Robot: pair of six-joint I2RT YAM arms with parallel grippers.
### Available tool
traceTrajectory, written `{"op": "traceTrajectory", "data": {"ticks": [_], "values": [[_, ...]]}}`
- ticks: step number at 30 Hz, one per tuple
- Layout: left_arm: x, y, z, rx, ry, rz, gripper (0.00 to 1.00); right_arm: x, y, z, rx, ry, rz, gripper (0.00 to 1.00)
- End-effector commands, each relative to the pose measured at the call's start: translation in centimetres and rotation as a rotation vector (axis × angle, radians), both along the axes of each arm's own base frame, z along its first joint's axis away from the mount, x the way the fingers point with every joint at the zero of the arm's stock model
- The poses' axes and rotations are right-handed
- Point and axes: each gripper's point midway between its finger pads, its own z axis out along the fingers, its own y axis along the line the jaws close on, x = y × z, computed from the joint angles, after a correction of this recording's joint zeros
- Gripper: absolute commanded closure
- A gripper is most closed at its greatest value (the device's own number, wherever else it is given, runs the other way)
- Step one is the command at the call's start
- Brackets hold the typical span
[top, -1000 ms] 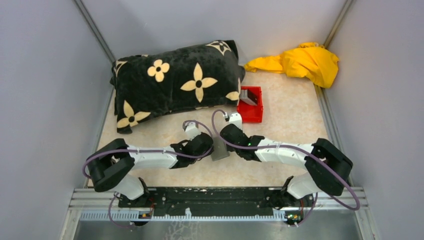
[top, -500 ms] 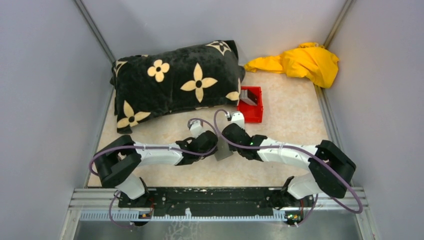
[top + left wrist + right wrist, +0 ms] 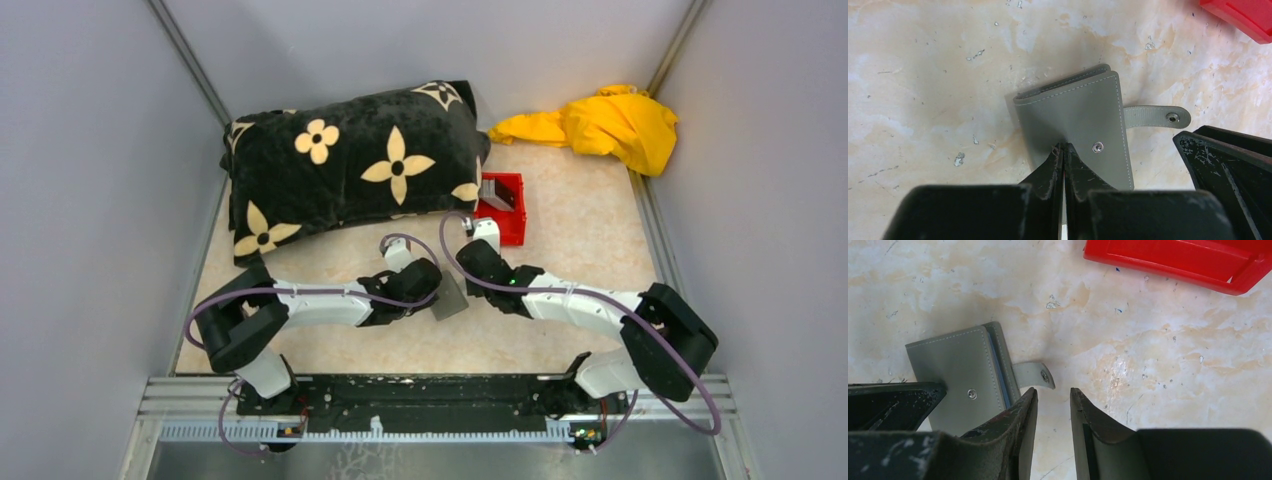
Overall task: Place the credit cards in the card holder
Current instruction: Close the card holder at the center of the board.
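The grey card holder (image 3: 451, 299) lies closed on the table between my two grippers, its snap strap (image 3: 1155, 116) sticking out unfastened. In the left wrist view the holder (image 3: 1078, 112) is under my left gripper (image 3: 1064, 146), which is shut with its tips pressed on the cover. In the right wrist view the holder (image 3: 960, 367) shows a blue strip along its edge. My right gripper (image 3: 1054, 392) is open, empty, just right of the strap (image 3: 1034, 375). Grey cards (image 3: 497, 194) stand in the red bin (image 3: 512, 228).
A black flowered pillow (image 3: 350, 160) lies at the back left, touching the bin. A yellow cloth (image 3: 600, 125) is bunched at the back right. The red bin's edge shows in the left wrist view (image 3: 1243, 17) and the right wrist view (image 3: 1188, 260). Grey walls on both sides.
Both arms have reached further forward and to the right. The card holder has shifted slightly right with them. The left gripper stays shut on its cover.
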Motion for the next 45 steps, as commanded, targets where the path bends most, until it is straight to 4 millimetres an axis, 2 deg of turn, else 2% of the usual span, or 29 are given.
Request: {"op": "traceTrajectory", "data": {"ticks": [1, 26, 33, 45], "values": [[-1.2, 1.2, -2.2, 0.087, 0.062, -0.015, 0.93, 0.9, 0.3, 1.3, 0.049, -0.041, 0.009, 0.68], [-1.3, 1.6, -2.8, 0.1, 0.075, -0.007, 0.93, 2.0, 1.1, 0.5, 0.127, -0.026, 0.047, 0.7], [-1.3, 1.6, -2.9, 0.102, 0.077, -0.007, 0.93, 1.9, 1.2, 0.1, 0.133, -0.014, 0.052, 0.76], [-1.3, 1.7, -3.1, 0.101, 0.083, -0.002, 0.93, 1.8, 1.5, 0.6, 0.157, -0.018, 0.068, 0.86]]}}
